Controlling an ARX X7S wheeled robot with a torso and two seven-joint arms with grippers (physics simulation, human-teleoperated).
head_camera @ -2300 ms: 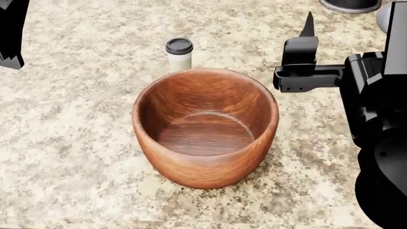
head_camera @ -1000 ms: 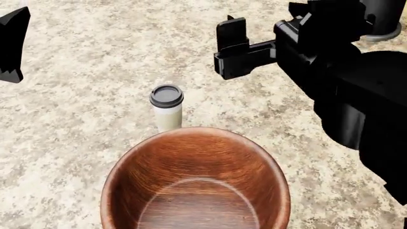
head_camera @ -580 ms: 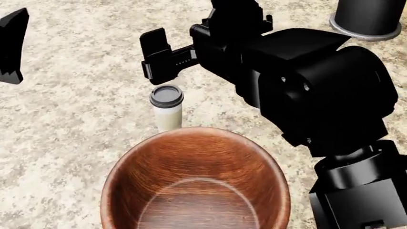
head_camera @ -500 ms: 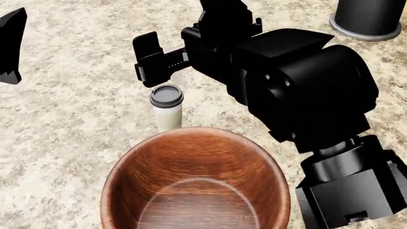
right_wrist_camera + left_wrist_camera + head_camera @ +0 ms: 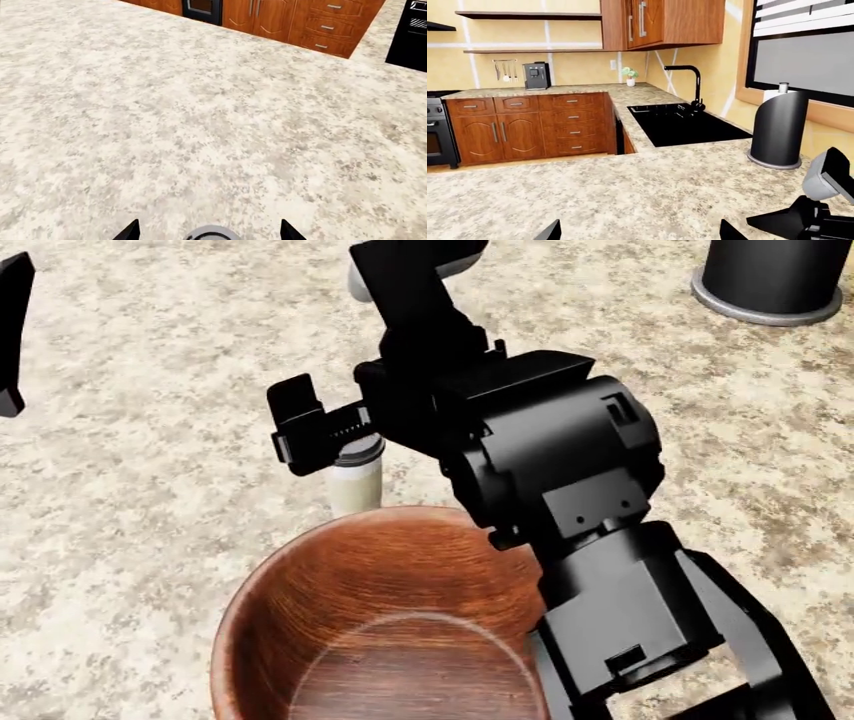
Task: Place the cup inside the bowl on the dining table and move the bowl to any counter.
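The reddish-brown wooden bowl [image 5: 334, 640] stands on the pale granite dining table [image 5: 134, 500] at the near edge of the head view. Just behind it stands the cream cup [image 5: 352, 487], its dark lid [image 5: 212, 234] partly covered by my right arm. My right gripper [image 5: 344, 438] is open above the lid, and its fingertips [image 5: 131, 232] stand apart without touching it. My left gripper [image 5: 11, 330] hangs open at the far left, well away from both, with nothing between its tips [image 5: 551, 232].
A black cylinder on a grey base [image 5: 771, 278] stands at the table's back right, also seen as the cylinder [image 5: 778, 129] in the left wrist view. Across the room, the darker speckled counter [image 5: 560, 91] runs over wooden cabinets [image 5: 527, 130] to a black sink [image 5: 684, 122].
My right gripper has come across from the right and down towards the cup. Its open fingers are now above the lid. The head view earlier shifted so the bowl sits lower. The left gripper barely moved.
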